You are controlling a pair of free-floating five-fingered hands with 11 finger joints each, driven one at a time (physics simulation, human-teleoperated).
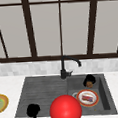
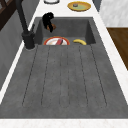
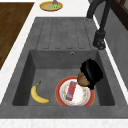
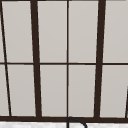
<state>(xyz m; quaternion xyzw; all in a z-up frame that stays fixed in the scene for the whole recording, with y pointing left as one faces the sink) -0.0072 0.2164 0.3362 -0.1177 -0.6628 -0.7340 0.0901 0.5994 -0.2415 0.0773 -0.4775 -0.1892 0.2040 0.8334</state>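
The brown object (image 1: 89, 84) sits in your right hand (image 1: 89, 79), right of centre in the front view, at the back of the sink basin (image 1: 102, 92) just above the plate. In the right side view you see that hand (image 3: 92, 70) at centre right with its fingers curled round the brown object (image 3: 83, 79), which hangs over the upper right rim of the red-rimmed plate (image 3: 87, 96). A red bar-shaped piece (image 3: 70, 90) lies on the plate, and a banana (image 3: 37, 95) lies on the basin floor at lower left of that frame, well apart from the hand.

In the left side view the same hand (image 2: 48, 19) shows at upper left, near the black faucet (image 2: 25, 27), with the plate (image 2: 51, 41) just below it.

Your left hand (image 1: 33, 110) hovers at lower left of the front view over the ribbed draining board (image 1: 39, 91), fingers curled on nothing. A red ball (image 1: 65, 109) sits at bottom centre. A yellow dish (image 1: 1, 103) rests on the tabletop (image 1: 6, 85) at the left edge.
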